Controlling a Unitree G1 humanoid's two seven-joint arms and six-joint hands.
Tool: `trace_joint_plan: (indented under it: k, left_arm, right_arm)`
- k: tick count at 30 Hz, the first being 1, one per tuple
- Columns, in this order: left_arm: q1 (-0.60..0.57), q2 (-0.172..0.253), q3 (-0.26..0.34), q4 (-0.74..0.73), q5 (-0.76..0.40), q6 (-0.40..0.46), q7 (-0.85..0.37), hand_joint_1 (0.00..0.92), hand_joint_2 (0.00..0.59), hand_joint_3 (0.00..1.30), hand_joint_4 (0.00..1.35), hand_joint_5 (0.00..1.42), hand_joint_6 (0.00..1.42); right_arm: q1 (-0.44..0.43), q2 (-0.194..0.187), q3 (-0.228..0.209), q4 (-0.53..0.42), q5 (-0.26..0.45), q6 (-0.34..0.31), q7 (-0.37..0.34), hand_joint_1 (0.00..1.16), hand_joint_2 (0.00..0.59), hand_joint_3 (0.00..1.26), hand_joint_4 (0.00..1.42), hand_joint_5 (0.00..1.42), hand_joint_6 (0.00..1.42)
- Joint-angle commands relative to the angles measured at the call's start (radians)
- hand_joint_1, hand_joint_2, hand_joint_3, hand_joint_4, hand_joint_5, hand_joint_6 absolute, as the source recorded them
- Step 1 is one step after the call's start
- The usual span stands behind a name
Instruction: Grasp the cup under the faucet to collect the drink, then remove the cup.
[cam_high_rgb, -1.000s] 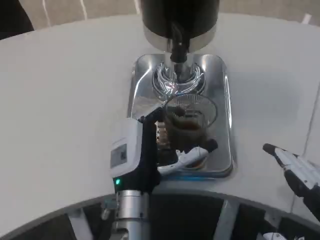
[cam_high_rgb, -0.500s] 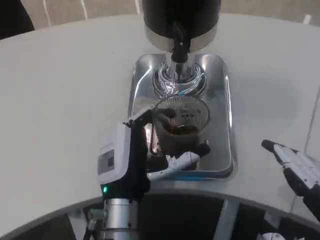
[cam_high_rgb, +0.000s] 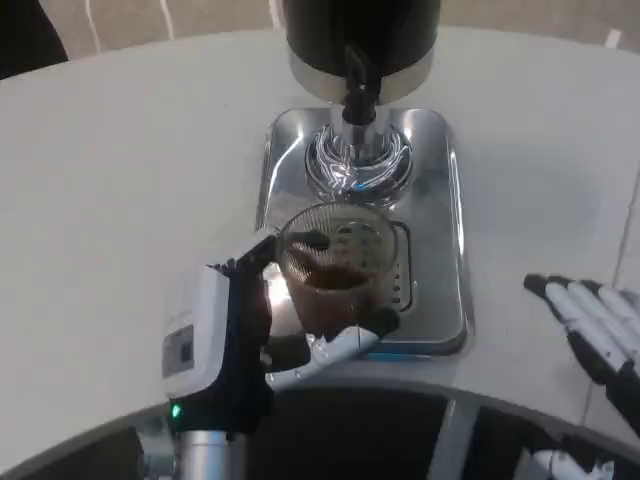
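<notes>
Head view, drink-collecting task, removal stage. Left hand wrapped around a clear ribbed cup, thumb across the near wall, fingers curled around the far-left wall; clamped firmly, judging by the closed wrap. Cup upright within the grasp, partly filled with a dark drink, positioned over the near end of the steel tray, well short of the faucet beyond the hand. Rectangular drain grille in the tray bare, seen behind and through the cup. Right hand far to the other side of the tray, raised near the table edge, fingers stretched out and slightly apart, holding nothing.

Handling, as judged: cup likely rigid glass or hard plastic, smooth apart from the ribbing, probably slippery if wet, breakable if dropped. Moderate weight, with liquid free to slosh; level carriage and slow movement advisable. Best hold at mid-wall, below the rim and around the liquid level, as the present wrap appears to be; rim grasp liable to tip or spill. Collection apparently complete; remaining step likely setting the cup down on the table away from the tray.
</notes>
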Motion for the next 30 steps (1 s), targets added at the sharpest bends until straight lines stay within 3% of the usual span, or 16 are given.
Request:
trace_joint_plan:
  k: [1, 10, 20, 30]
  left_arm:
    - [0.048, 0.028, -0.003, -0.119, 0.007, -0.046, -0.062, 0.679, 0.079, 1.12, 1.23, 1.42, 1.42]
    - [0.154, 0.068, 0.020, -0.285, 0.015, -0.091, -0.132, 0.671, 0.090, 1.11, 1.23, 1.42, 1.42]
    - [0.265, 0.097, 0.037, -0.420, 0.015, -0.122, -0.219, 0.670, 0.091, 1.12, 1.23, 1.42, 1.42]
    - [0.314, 0.091, 0.039, -0.480, 0.001, -0.151, -0.304, 0.665, 0.096, 1.11, 1.23, 1.42, 1.42]
  right_arm:
    - [-0.020, -0.013, -0.011, 0.027, -0.029, -0.056, -0.064, 0.14, 0.402, 0.00, 0.00, 0.00, 0.00]
    - [-0.004, -0.004, 0.034, 0.074, -0.103, -0.127, -0.141, 0.14, 0.454, 0.00, 0.00, 0.00, 0.00]
    - [0.112, -0.009, -0.015, 0.104, -0.143, -0.255, -0.270, 0.16, 0.463, 0.00, 0.00, 0.00, 0.00]
    - [0.144, 0.029, -0.026, 0.076, -0.145, -0.320, -0.343, 0.19, 0.528, 0.00, 0.00, 0.00, 0.00]
